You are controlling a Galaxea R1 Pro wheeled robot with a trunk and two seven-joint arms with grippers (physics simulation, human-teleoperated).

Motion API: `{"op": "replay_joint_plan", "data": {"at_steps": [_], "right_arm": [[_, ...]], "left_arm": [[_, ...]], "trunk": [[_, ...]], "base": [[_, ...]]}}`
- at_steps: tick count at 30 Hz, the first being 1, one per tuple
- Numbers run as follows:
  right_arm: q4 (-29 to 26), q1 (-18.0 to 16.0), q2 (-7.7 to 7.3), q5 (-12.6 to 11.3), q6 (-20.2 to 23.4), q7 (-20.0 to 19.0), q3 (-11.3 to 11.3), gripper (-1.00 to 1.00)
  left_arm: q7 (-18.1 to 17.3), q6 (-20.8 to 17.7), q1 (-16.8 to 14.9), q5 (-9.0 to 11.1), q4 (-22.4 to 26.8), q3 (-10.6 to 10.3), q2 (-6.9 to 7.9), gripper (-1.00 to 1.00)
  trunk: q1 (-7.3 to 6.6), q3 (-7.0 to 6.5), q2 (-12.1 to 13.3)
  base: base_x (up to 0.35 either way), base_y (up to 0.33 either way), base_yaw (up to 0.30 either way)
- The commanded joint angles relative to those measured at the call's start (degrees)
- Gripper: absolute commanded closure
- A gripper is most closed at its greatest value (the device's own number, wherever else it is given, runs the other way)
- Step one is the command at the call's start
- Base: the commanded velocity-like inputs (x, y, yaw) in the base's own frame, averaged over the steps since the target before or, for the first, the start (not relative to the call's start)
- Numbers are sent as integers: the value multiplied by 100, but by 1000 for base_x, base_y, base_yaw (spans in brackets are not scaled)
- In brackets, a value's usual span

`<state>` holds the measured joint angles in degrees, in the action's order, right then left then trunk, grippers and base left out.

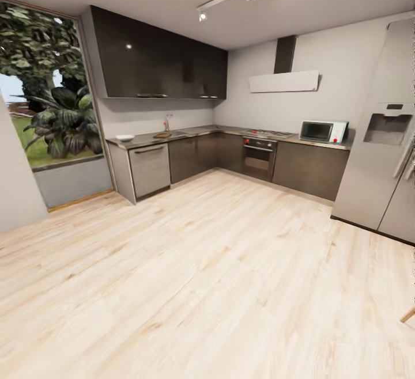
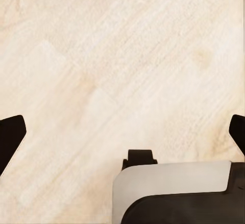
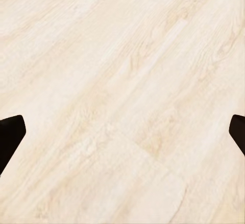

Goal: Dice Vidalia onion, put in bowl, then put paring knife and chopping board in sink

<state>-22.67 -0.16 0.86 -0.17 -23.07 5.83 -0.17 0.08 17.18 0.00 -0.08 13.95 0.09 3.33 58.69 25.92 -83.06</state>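
Note:
Far across the room, the grey countertop (image 1: 144, 140) runs above dark cabinets. On its left end sits the white bowl (image 1: 125, 137). The brown chopping board (image 1: 162, 135) lies further right, beside the sink (image 1: 177, 133) with its chrome tap (image 1: 168, 121). The onion is hidden inside the sink at this distance, and the paring knife is too small to make out. My left gripper (image 2: 122, 137) is open above the wooden floor, its dark fingertips (image 2: 11, 134) wide apart. My right gripper (image 3: 122, 134) is open over the floor too, with nothing between its fingers (image 3: 10, 132).
Pale wooden floor (image 1: 202, 264) stretches between me and the L-shaped kitchen. An oven (image 1: 259, 157), a hob and a microwave (image 1: 323, 131) line the back wall, and a tall fridge (image 1: 383, 137) stands at the right. A large window is at the left. Part of my white-and-black body (image 2: 173, 193) is below the left gripper.

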Motion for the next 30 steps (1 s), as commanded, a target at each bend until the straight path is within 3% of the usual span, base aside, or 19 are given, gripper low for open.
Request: {"op": "replay_joint_plan", "data": {"at_steps": [1, 30], "right_arm": [[0, -2, 2, -1, -13, 15, -1, -100], [-1, -2, 2, -1, -13, 15, -1, -100]], "left_arm": [[2, 13, 0, 2, 2, 0, 1, -100], [1, 13, 0, -1, 2, 0, 1, -100]], "trunk": [[3, 5, -2], [3, 5, -2]], "base": [[319, 0, -111], [319, 0, -21]]}}
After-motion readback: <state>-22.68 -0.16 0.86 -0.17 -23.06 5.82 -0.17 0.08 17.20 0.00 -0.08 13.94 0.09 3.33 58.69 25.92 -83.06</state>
